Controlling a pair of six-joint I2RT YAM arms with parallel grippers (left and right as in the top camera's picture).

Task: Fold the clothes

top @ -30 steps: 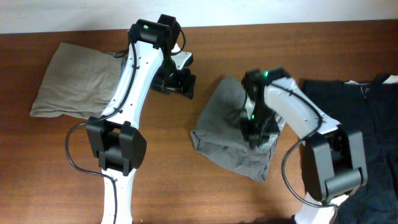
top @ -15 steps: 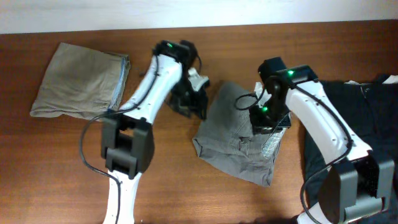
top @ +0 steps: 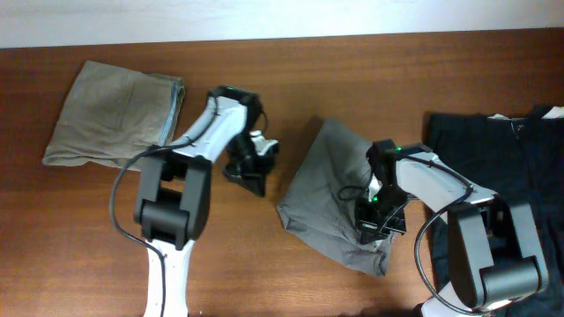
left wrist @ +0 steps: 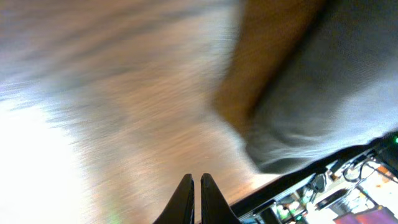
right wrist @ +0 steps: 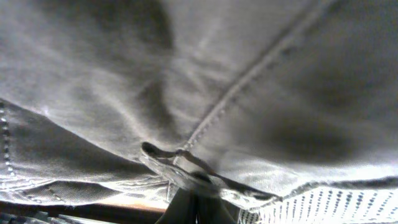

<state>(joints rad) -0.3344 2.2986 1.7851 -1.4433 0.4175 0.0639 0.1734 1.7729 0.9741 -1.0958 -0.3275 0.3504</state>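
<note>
Showing overhead: grey shorts (top: 326,202) crumpled at centre; khaki shorts (top: 110,114) apparently folded at 10 o'clock; black garment (top: 502,167) unfolded at 3. Left wrist: left gripper (left wrist: 194,194) pressed together, empty. Right wrist: right gripper (right wrist: 189,196) clamped on shorts' seam.

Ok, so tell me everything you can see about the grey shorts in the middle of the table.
The grey shorts look like wrinkled medium-grey cotton, lying bunched and skewed on the wooden table between the khaki shorts and the black garment. The right wrist view shows a stitched seam and pale patterned lining. The right gripper is shut on a fold at their right side.
</note>
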